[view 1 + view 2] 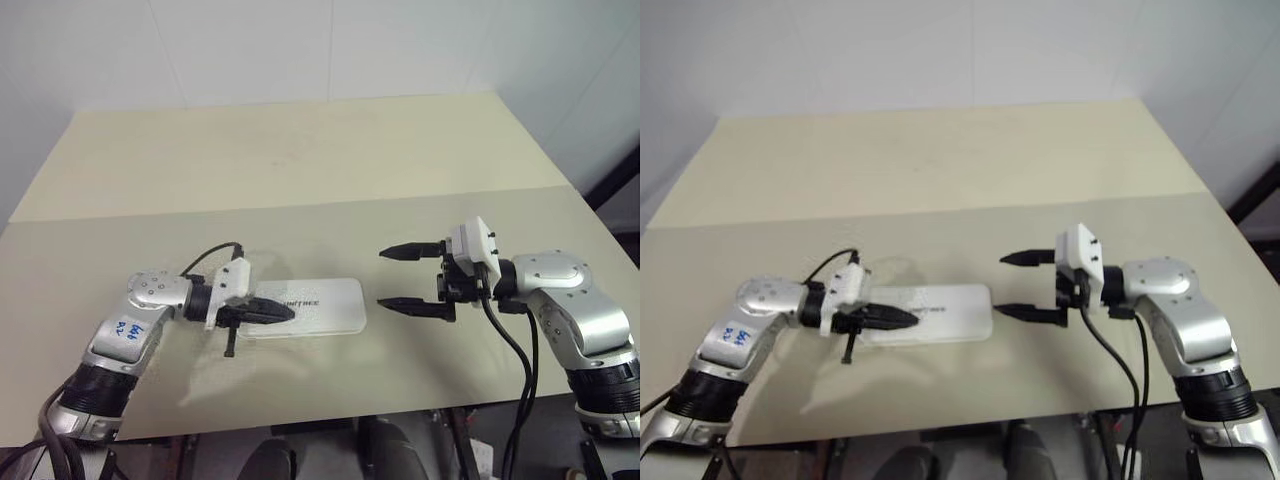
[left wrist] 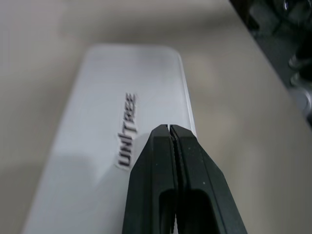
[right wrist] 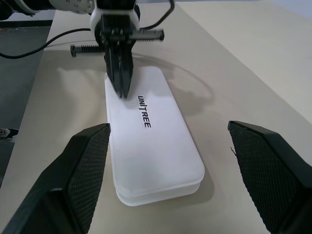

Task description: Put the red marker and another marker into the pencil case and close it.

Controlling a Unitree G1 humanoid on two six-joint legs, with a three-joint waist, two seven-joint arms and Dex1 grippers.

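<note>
Pencil case (image 1: 305, 306) – lid down, long axis arm-to-arm; left gripper (image 1: 283, 313) pinched empty above near end; right gripper (image 1: 395, 277) agape, empty, beside far end.

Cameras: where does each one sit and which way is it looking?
Left eye and right eye: on the head, looking forward and down at the table; both arms show.
Left wrist: looks along the shut left tool over the closed pencil case.
Right wrist: looks between the open right tool fingers at the case, with the left tool beyond.
Shared: every view shows the case and the left tool.
</note>
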